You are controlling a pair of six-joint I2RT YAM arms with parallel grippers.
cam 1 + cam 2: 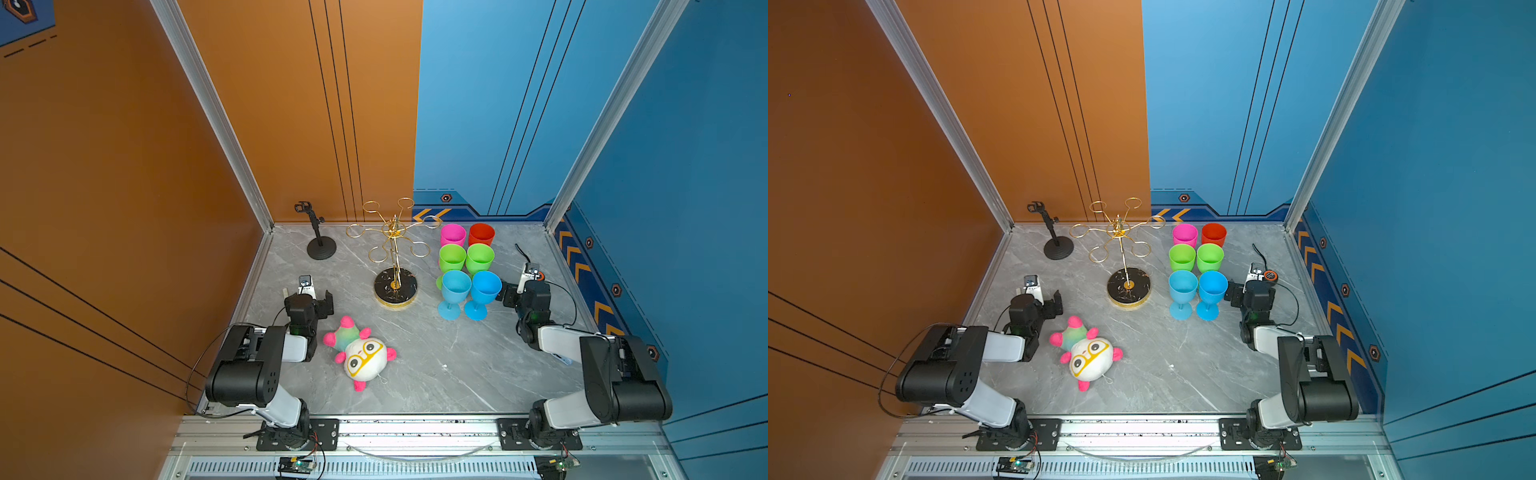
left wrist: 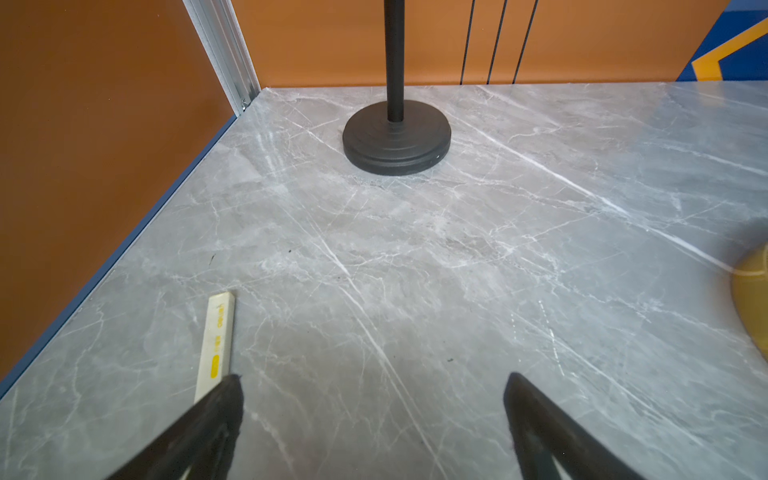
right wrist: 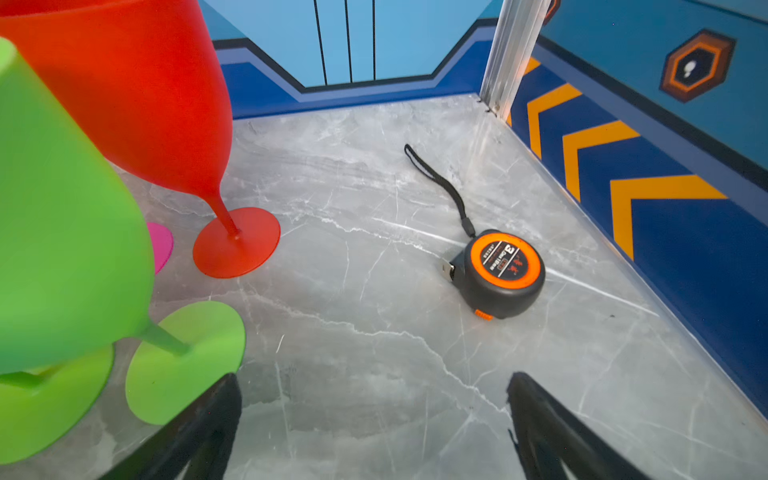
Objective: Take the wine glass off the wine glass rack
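The wine glass rack (image 1: 395, 286) (image 1: 1128, 286) stands at the back middle of the table, a gold wire stand on a round black base. All its looped arms (image 1: 393, 227) are bare in both top views. Several plastic wine glasses stand upright on the table to its right: pink (image 1: 453, 235), red (image 1: 481, 235) (image 3: 137, 91), green (image 1: 452, 257) (image 3: 62, 216) and blue (image 1: 455, 289). My left gripper (image 1: 311, 296) (image 2: 374, 378) is open low over bare table, left of the rack. My right gripper (image 1: 524, 289) (image 3: 374, 378) is open and empty, just right of the blue glasses.
A small black stand with a clamp (image 1: 321, 245) (image 2: 397, 141) is at the back left. A plush toy (image 1: 361, 355) lies in front of the rack. A tape measure (image 3: 500, 272) lies ahead of my right gripper. A white stick (image 2: 216, 340) lies by my left fingers. Walls enclose three sides.
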